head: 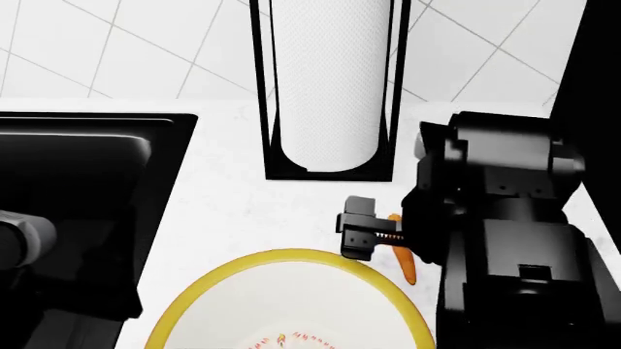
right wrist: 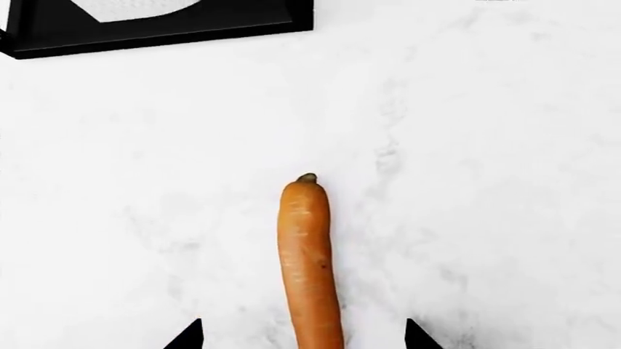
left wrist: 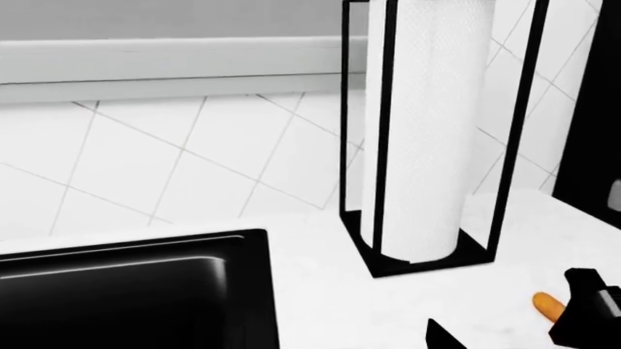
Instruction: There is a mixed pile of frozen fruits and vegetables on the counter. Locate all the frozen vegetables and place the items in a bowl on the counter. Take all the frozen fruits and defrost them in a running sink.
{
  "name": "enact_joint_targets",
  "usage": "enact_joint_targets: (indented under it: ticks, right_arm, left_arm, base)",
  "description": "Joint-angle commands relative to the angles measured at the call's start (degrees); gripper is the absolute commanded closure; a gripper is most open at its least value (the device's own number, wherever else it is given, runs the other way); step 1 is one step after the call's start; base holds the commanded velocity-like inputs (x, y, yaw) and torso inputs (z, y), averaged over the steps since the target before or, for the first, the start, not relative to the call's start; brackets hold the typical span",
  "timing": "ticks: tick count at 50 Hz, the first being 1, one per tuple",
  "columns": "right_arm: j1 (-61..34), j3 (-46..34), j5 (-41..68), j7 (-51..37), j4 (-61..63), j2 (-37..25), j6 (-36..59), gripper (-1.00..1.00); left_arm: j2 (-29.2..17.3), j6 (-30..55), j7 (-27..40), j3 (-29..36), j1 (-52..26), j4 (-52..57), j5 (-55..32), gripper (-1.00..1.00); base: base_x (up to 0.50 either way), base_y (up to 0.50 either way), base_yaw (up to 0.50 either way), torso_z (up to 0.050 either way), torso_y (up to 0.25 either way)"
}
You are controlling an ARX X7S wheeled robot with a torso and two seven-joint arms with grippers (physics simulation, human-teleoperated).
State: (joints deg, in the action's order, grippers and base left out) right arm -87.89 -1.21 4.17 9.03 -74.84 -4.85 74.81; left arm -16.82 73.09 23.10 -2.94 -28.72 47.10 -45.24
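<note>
An orange carrot (right wrist: pixel 308 262) lies on the white counter, next to the yellow-rimmed bowl (head: pixel 383 285). My right gripper (right wrist: pixel 302 336) is open just above it, one fingertip (right wrist: pixel 186 336) on each side of the carrot and not touching it. In the head view the right gripper (head: pixel 369 230) sits over the carrot (head: pixel 402 260) beside the bowl's rim. My left gripper (left wrist: pixel 310 343) is open and empty over the counter by the sink (left wrist: pixel 126 291). One of its fingertips (left wrist: pixel 441 338) shows. The carrot (left wrist: pixel 548 305) also shows in the left wrist view. No fruit is in view.
A paper towel roll in a black frame (head: pixel 328 87) stands at the back of the counter. The black sink (head: pixel 78 189) is at the left. A dark wall (head: pixel 597 73) stands at the right. A tiled wall is behind.
</note>
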Motion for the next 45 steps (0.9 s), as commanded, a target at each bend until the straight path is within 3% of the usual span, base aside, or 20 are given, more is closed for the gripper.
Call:
enact_joint_targets:
  ticks: [1,15,21,45]
  right_arm:
    - [0.79,9.47,-3.64,-4.31,-0.15,-0.43,-1.43,-1.0]
    - [-1.17,4.2,-4.62,-2.7,-0.15,0.69,-3.62,-1.0]
    - [-2.02,4.22,-4.07,-3.08,-0.15,1.12,-3.86,-1.0]
    - [-1.99,3.67,-4.31,-2.06,-0.15,1.3,-5.91,-1.0]
  left_arm:
    - [0.04,-0.72,0.44,1.2,0.32,-0.4,0.11,-1.0]
    - [-0.9,-1.59,0.07,0.66,1.18,-0.67,-0.67,-1.0]
    - [0.52,-1.7,0.69,2.0,-0.5,-1.94,-0.64,-1.0]
    - [-2.38,-4.94,-0.94,3.36,0.07,0.25,-0.55,-1.0]
  base:
    - [0.0,0.0,0.0,0.0,0.0]
    - [0.0,0.0,0.0,0.0,0.0]
    - [0.0,0.0,0.0,0.0,0.0]
    - [0.0,0.0,0.0,0.001,-0.023]
